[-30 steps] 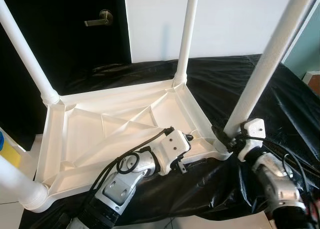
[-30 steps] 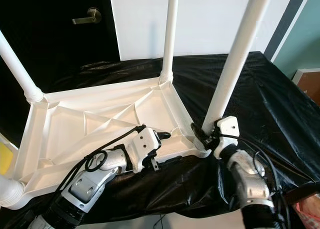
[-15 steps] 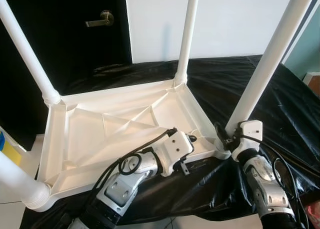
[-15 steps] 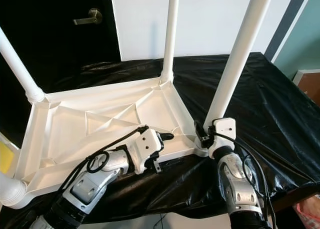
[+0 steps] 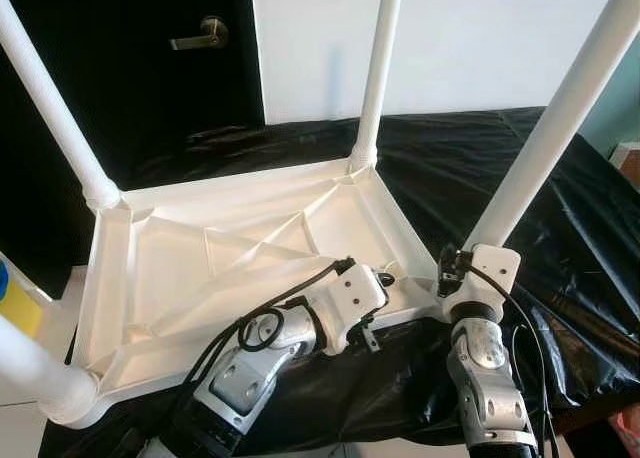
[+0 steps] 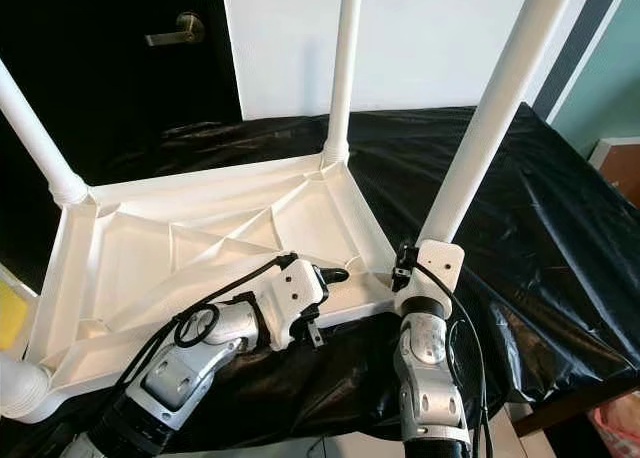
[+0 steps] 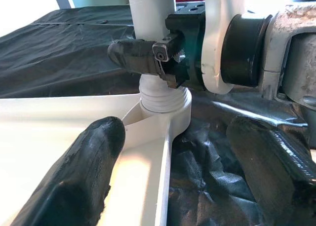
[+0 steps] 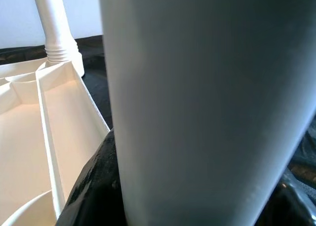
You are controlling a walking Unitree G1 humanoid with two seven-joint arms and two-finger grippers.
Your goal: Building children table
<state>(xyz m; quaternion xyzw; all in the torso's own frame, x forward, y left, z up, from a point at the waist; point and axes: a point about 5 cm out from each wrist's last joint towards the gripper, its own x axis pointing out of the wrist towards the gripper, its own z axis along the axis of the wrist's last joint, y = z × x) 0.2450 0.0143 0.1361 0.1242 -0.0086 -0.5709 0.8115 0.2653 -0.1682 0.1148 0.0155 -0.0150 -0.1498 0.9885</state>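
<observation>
The white children's table (image 5: 240, 248) lies upside down on a black sheet (image 6: 520, 228), its legs pointing up. My right gripper (image 5: 449, 268) is shut on the near-right leg (image 5: 545, 148) just above its threaded collar (image 7: 163, 97). In the left wrist view one of its fingers (image 7: 138, 56) crosses that leg. The same leg (image 8: 197, 97) stands very close in the right wrist view. My left gripper (image 5: 384, 281) is open at the table's near rim (image 7: 165, 176), one finger on each side of it, close to that corner.
Three more legs rise at the far right (image 5: 378, 68), far left (image 5: 50, 98) and near left (image 5: 30, 368) corners. A dark door with a handle (image 5: 200, 36) is behind. A yellow object (image 5: 15, 308) sits at the left edge. The black sheet drops off at the near side.
My right forearm has swung in from the right and now stands almost upright under the near-right leg, still gripping it. The left gripper has stayed at the rim.
</observation>
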